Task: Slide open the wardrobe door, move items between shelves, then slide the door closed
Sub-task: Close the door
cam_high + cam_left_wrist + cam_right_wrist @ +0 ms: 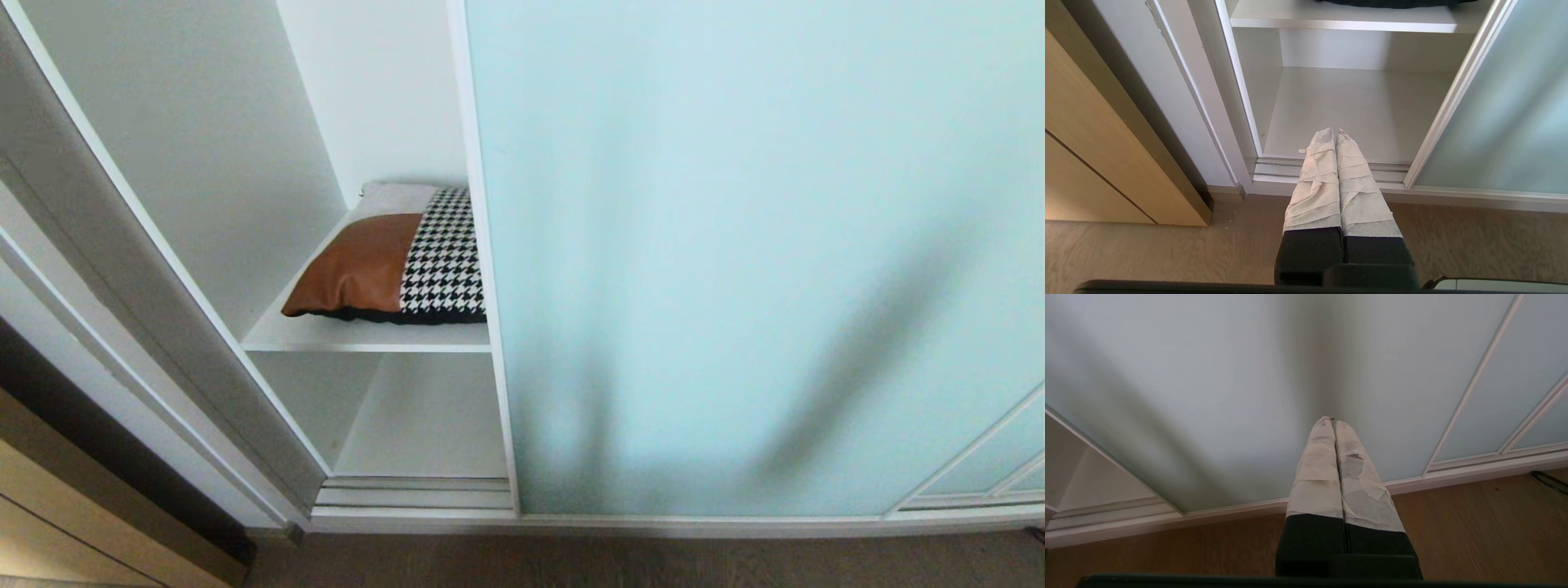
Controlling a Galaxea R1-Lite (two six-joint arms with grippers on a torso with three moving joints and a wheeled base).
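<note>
- Nearest the wrist cameras are the two end effectors: the left end effector (pixel 1335 132) hangs low over the floor (pixel 1147 249) before the open bay, its taped fingers (pixel 1316 179) pressed together on nothing; the right end effector (pixel 1333 421) points at the frosted glass, its own fingers likewise pressed together and empty. Neither shows in the head view.
- The sliding wardrobe door (pixel 759 245) stands part open, covering the right of the wardrobe and leaving a narrow gap on the left.
- The cushion (pixel 392 261) lies flat on the upper shelf (pixel 326 336), its houndstooth end tucked just behind the door's edge; the lower shelf (pixel 1339 110) below it is bare.
- Judged step: widening the gap or reaching for the cushion.
- To do it well, push at the door's frame edge, not the glass, and slide it along the track without twisting.
- Free the whole cushion before gripping, then pinch its near leather corner and draw it out level, so it does not snag on the frame.
</note>
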